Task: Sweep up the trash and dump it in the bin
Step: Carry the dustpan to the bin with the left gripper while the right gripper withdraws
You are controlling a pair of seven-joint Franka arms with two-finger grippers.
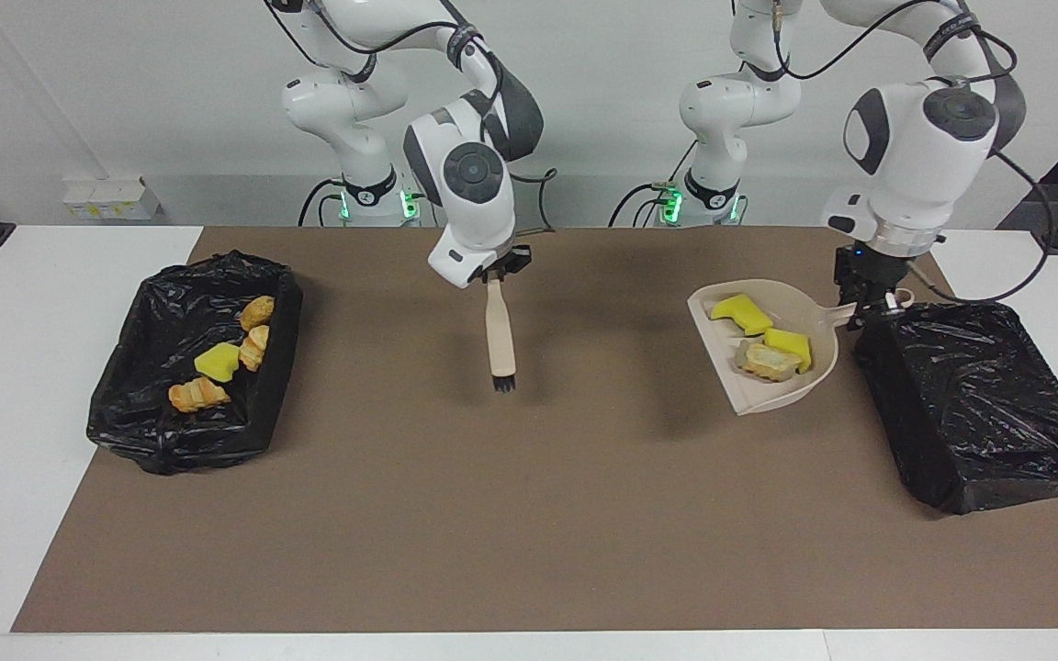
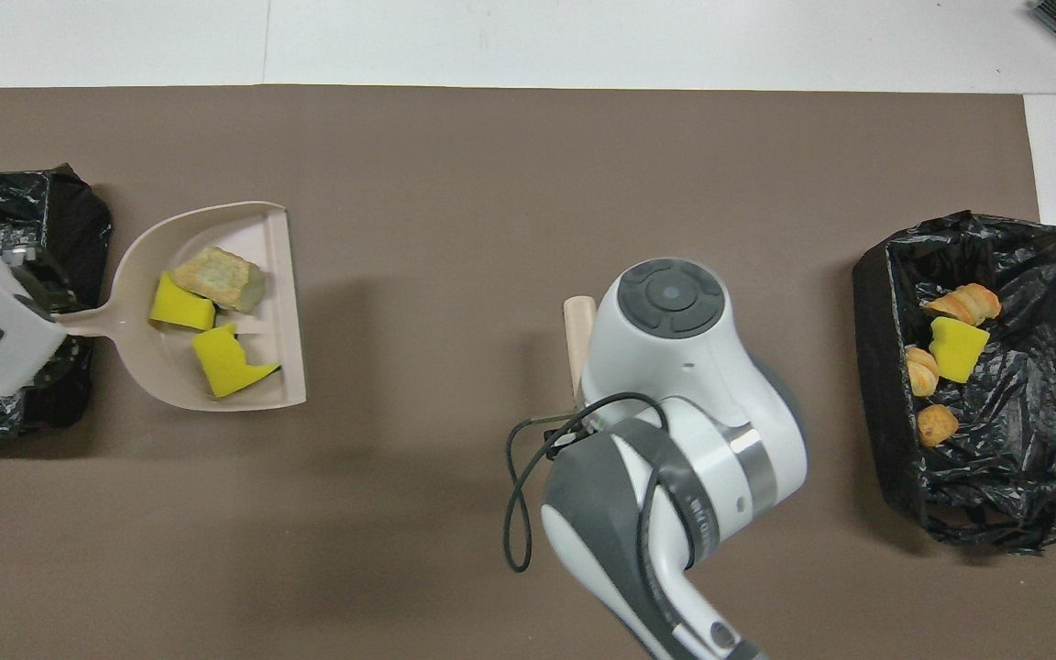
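Brown paper mat (image 1: 529,514) covers white table (image 1: 24,367), plain white wall (image 1: 152,92); much bare mat in the middle. Crinkly black bin (image 1: 979,404) under left gripper (image 1: 867,298), clamped on beige dustpan (image 1: 786,390) handle, raised; trash (image 1: 772,344) in the pan. Second bin (image 1: 189,367) toward the right arm's end holds scraps (image 1: 217,363). Right gripper (image 1: 497,275) shut on hand brush (image 1: 499,335), bristles down.

Two white arms, left arm (image 1: 915,147) and right arm (image 1: 469,174), with dark grey elbow shells, round grey joint caps, loose black cables, black strap bands and green lamps at their bases.
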